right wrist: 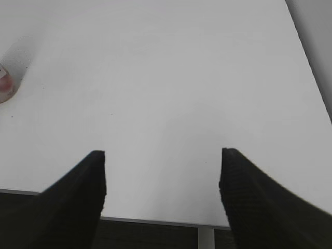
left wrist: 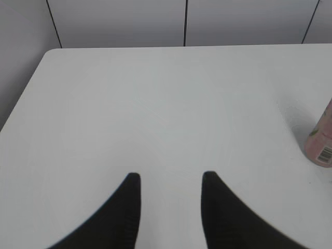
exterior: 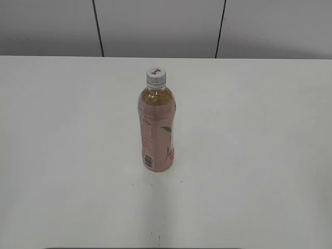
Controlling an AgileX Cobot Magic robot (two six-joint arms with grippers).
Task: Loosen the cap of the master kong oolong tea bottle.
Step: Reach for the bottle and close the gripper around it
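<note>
The master kong oolong tea bottle [exterior: 156, 129] stands upright in the middle of the white table [exterior: 259, 155], amber tea above a pink label with a barcode. Its white ribbed cap [exterior: 155, 76] sits on top. Neither arm shows in the exterior view. In the left wrist view the bottle's base [left wrist: 321, 142] is at the right edge, far right of my open, empty left gripper [left wrist: 171, 179]. In the right wrist view a sliver of the base [right wrist: 5, 87] is at the left edge. My right gripper [right wrist: 162, 153] is open and empty over the table's near edge.
A grey panelled wall [exterior: 155, 26] runs behind the table's far edge. The table's left edge [left wrist: 23, 104] shows in the left wrist view, its near edge [right wrist: 155, 221] and right edge in the right wrist view.
</note>
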